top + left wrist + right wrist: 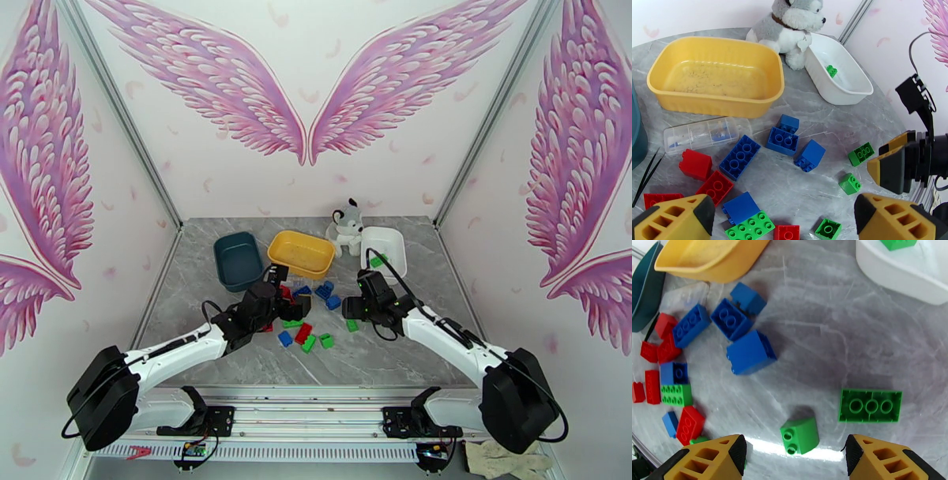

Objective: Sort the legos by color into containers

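A: On the grey table, seen from above, what's laid out?
B: Three tubs along the back: teal tub, yellow tub, white tub. Plush dog sits btwn yellow & white. Loose legos in red, blue & green lie scattered just in front of the tubs.
A: Anything sorted?
B: One green brick lies in the white tub. Teal & yellow look bare.
A: Grippers?
B: Left gripper: fingers spread, nothing held, over a mixed red/blue/green cluster. Right gripper: also spread, empty, right above a small green brick that looks tipped on its side. A longer green brick lies near it, not touching.
A: Which step?
B: Prob. the right arm lining up a pick of the small green one, bound for the white tub. Most of the sort's undone.
A: Next move needs?
B: Come straight down, one finger each side of the flat faces, close gently. A tipped brick may skid on the smooth top. Then clear the tub rim before letting go.
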{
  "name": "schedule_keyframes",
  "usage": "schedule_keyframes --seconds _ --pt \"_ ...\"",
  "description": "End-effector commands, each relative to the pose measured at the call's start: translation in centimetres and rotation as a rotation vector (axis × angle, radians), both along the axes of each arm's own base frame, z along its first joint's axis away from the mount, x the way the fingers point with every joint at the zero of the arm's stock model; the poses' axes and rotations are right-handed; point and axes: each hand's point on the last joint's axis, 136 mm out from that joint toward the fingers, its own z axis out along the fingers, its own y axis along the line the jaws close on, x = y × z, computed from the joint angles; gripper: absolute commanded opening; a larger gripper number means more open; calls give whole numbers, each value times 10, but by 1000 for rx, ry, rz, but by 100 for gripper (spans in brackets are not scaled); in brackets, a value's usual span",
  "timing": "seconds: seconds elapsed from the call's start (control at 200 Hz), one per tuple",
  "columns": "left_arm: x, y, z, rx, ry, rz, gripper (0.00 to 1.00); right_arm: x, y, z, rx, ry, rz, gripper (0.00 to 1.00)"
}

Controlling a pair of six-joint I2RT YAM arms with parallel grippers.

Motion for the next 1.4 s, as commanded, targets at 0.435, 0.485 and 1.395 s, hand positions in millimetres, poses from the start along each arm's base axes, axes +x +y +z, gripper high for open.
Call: schedule_keyframes --seconds 0.435,0.485,1.395 --pt "3 6 6 -47 24 17 99 -36 11 -44 -8 97 19 72" --pt "3 7 7 -49 23 19 99 -34 13 -45 -30 93 28 72" --pt "2 4 4 -89 52 9 99 1 17 -69 -231 104 3 63"
